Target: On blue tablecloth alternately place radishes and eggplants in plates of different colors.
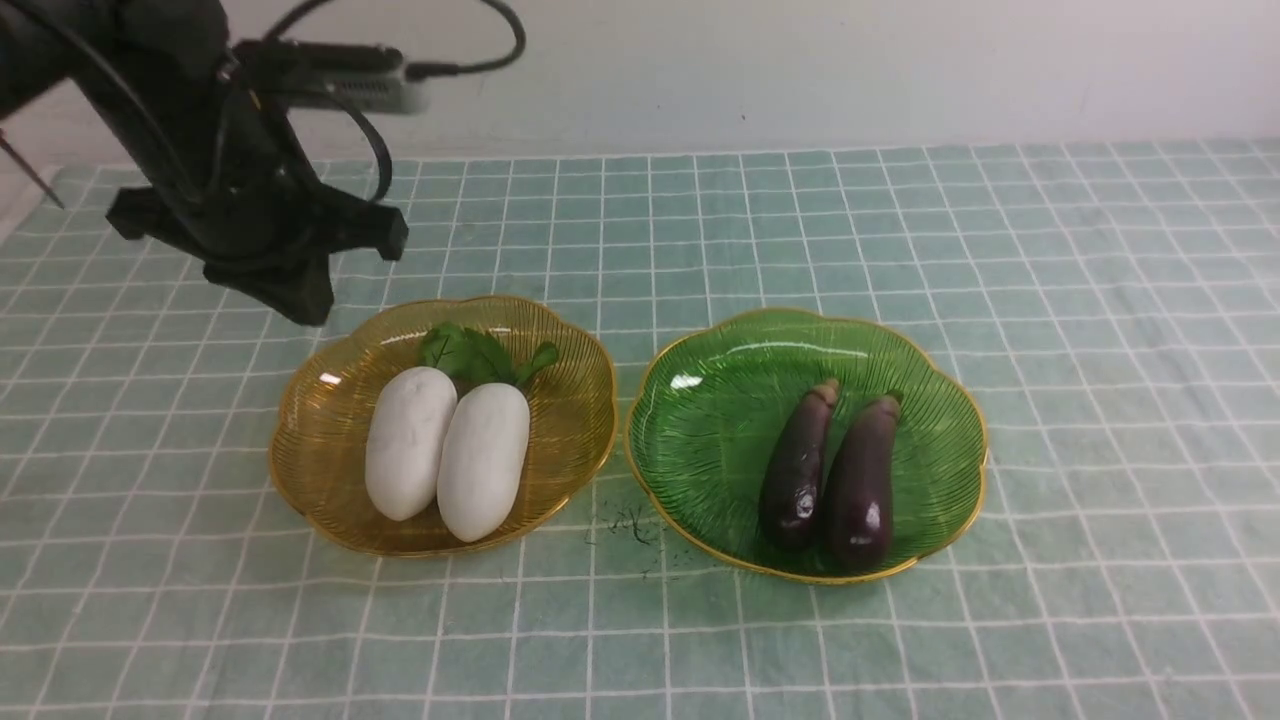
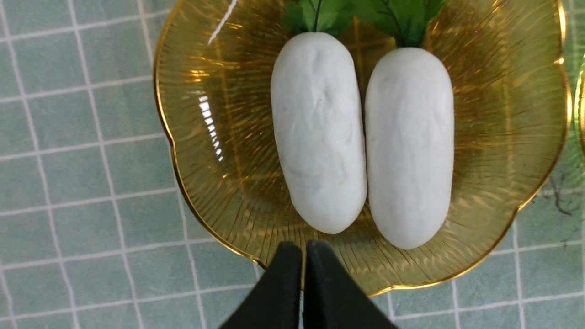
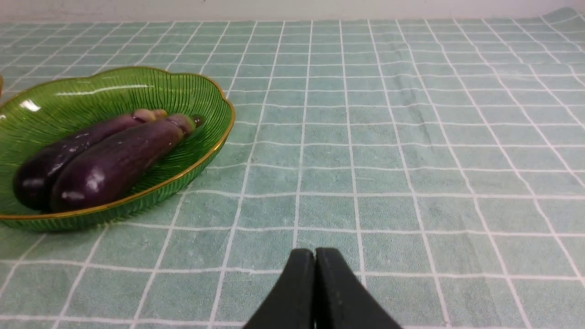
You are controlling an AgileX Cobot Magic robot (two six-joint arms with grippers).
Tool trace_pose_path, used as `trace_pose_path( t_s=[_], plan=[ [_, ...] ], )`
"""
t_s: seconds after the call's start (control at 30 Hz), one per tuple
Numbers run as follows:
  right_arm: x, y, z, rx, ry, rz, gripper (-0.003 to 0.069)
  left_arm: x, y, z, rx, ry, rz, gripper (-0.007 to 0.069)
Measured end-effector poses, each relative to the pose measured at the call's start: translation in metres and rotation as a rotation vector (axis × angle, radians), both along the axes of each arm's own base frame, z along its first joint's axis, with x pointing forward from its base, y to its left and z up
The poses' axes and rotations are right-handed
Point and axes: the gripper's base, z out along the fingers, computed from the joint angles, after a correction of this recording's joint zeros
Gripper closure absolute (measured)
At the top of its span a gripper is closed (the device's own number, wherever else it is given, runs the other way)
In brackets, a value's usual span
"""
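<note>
The pale teal grid-lined tablecloth (image 1: 1050, 300) carried two ribbed gold-rimmed plates side by side: amber-yellow plate (image 1: 330, 400) held both white oblong radishes (image 1: 445, 455), green plate (image 1: 720, 400) both glossy dark purple eggplants (image 1: 830, 480), so sorting looked finished. Left gripper (image 2: 302, 256) hung over the amber plate's edge, right gripper (image 3: 315, 260) low over bare cloth; both pressed together, empty, likely clear of the load.

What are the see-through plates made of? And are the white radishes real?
The amber plate and green plate look like clear ribbed glass or hard plastic, shiny, with gold rims; the cloth grid shows through. The two radishes look fake, maybe matte foam or plastic: chalky, evenly white skin and flat, cloth-like leaves. I can't be sure.
</note>
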Motion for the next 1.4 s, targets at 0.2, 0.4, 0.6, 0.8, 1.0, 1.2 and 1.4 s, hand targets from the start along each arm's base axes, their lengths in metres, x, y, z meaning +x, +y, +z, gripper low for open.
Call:
trace_pose_path(
  t_s=[0.2,0.4,0.6,0.8,1.0,1.2,1.4],
  plan=[
    [0.0,0.0,0.001,-0.001,-0.012,-0.002,0.0674,-0.044,0.008,0.059,-0.028,-0.162,0.0,0.0632],
    [0.0,-0.003,0.001,-0.002,-0.013,-0.048,0.0674,-0.08,0.014,0.09,-0.045,-0.257,0.0,0.0632],
    [0.0,-0.004,0.001,-0.002,-0.013,-0.067,0.0674,-0.123,0.021,0.109,-0.073,-0.33,-0.003,0.0632],
    [0.0,-0.004,0.001,-0.002,-0.014,-0.069,0.0674,-0.191,0.032,0.122,-0.093,-0.437,-0.004,0.0632],
    [0.0,-0.004,0.001,-0.002,-0.014,-0.069,0.0674,-0.248,0.041,0.096,-0.108,-0.453,-0.008,0.0632],
    [0.0,-0.004,0.001,-0.002,-0.014,-0.069,0.0674,-0.302,0.046,0.037,-0.214,-0.681,-0.021,0.0632],
    [0.0,-0.004,0.001,-0.002,-0.015,-0.069,0.0674,-0.324,0.051,0.007,-0.266,-0.952,-0.017,0.0632]
  ],
)
